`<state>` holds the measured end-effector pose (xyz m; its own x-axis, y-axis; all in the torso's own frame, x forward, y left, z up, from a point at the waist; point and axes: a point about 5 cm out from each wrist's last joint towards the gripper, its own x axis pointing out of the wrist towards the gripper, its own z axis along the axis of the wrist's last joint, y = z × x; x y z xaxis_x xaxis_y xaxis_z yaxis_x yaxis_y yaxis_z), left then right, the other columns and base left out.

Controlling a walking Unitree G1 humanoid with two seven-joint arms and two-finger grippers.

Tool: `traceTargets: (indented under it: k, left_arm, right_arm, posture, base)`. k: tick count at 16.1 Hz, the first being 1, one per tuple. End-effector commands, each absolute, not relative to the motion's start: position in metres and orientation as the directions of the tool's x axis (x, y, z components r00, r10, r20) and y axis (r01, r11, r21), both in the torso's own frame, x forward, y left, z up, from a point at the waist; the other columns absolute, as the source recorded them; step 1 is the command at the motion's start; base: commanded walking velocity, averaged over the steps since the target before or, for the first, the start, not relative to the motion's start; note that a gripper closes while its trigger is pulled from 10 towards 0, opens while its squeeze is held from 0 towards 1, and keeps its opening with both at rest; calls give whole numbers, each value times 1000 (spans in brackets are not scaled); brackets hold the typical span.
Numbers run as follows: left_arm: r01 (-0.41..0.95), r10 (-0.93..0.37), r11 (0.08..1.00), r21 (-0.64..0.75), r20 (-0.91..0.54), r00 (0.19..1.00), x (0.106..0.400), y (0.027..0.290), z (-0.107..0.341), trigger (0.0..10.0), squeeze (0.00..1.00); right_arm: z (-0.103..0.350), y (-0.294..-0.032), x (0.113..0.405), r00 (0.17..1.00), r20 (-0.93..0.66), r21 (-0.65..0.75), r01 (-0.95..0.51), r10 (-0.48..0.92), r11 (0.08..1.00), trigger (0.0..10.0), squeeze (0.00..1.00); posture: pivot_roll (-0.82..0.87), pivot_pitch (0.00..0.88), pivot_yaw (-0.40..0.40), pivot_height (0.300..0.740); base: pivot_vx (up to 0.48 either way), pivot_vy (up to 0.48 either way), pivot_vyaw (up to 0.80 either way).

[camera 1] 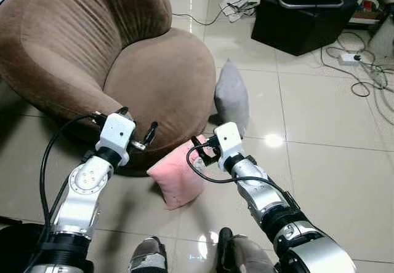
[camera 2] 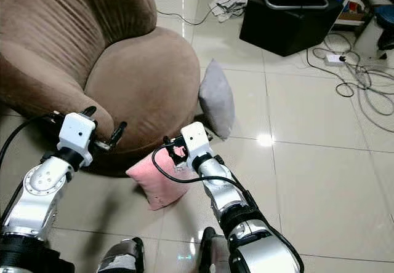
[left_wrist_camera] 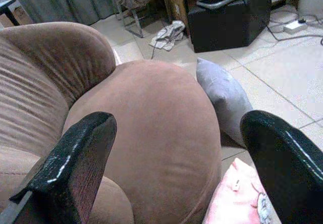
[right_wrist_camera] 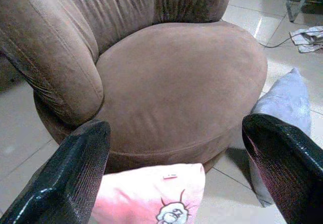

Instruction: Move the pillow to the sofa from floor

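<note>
A pink pillow (camera 1: 178, 178) with a small cartoon print lies on the tiled floor, leaning against the base of the brown round sofa (camera 1: 160, 76). A grey pillow (camera 1: 233, 98) stands on edge against the sofa's right side. My right gripper (camera 1: 200, 152) hovers open just above the pink pillow's top edge, which lies below and between its fingers (right_wrist_camera: 75, 168) in the right wrist view. My left gripper (camera 1: 136, 122) is open over the sofa's front rim, to the left of the pink pillow (left_wrist_camera: 242, 199), holding nothing.
A black box (camera 1: 301, 18) stands at the back right, with loose cables (camera 1: 363, 70) and a power strip beside it. A crumpled cloth (camera 1: 240, 5) lies behind the sofa. Bare tiles (camera 1: 332, 174) stretch to the right. My feet (camera 1: 148, 257) are below.
</note>
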<state>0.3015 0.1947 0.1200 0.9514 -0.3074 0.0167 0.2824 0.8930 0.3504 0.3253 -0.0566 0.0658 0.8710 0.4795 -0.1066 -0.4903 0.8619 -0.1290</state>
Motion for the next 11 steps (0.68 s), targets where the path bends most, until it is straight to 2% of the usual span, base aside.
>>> traceTargets:
  k: [1,6,11]
  left_arm:
    - [279,-302,896,346,15,953,302,193,117,10000,1000]
    - [286,-310,895,342,18,951,306,190,117,10000,1000]
    - [291,-315,900,326,23,949,307,183,115,10000,1000]
  right_arm:
    - [62,-59,323,869,-117,-126,-493,481,861,10000,0]
    - [65,-63,327,877,-115,-128,-480,467,868,10000,0]
    - [62,-67,325,872,-138,-129,-487,470,864,10000,0]
  posture:
    - [147,239,-34,740]
    - [129,227,-37,740]
    - [112,235,-53,732]
  base:
    - [0,0,0]
    - [0,0,0]
    - [0,0,542]
